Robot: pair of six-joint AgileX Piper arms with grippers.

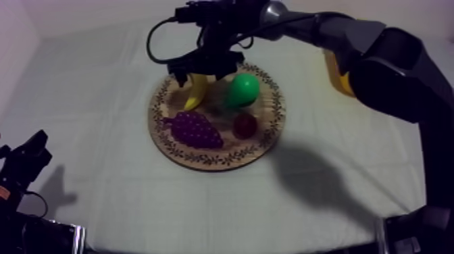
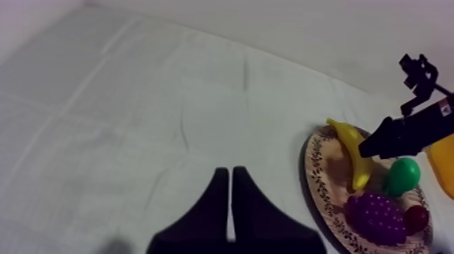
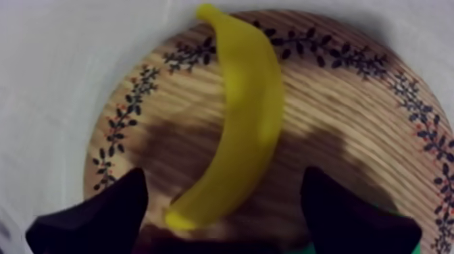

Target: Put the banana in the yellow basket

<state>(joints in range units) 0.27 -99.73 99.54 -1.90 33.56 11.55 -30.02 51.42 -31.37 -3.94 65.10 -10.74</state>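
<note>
Our right gripper [image 3: 223, 177] hangs low over the wooden board [image 3: 351, 88], its two fingers [image 3: 101, 216] spread wide and closed on nothing. The banana [image 3: 250, 115] lies flat on the board, between these fingers and under them; whether they touch it we cannot tell. Near it on the board are a green pear [image 1: 242, 89], the grapes [image 1: 194, 130] and a small red fruit [image 1: 244, 125]. The yellow basket [image 1: 336, 74] stands behind the right arm, beside the board. Our left gripper [image 2: 230, 202] rests over the bare cloth, fingers pressed together.
</note>
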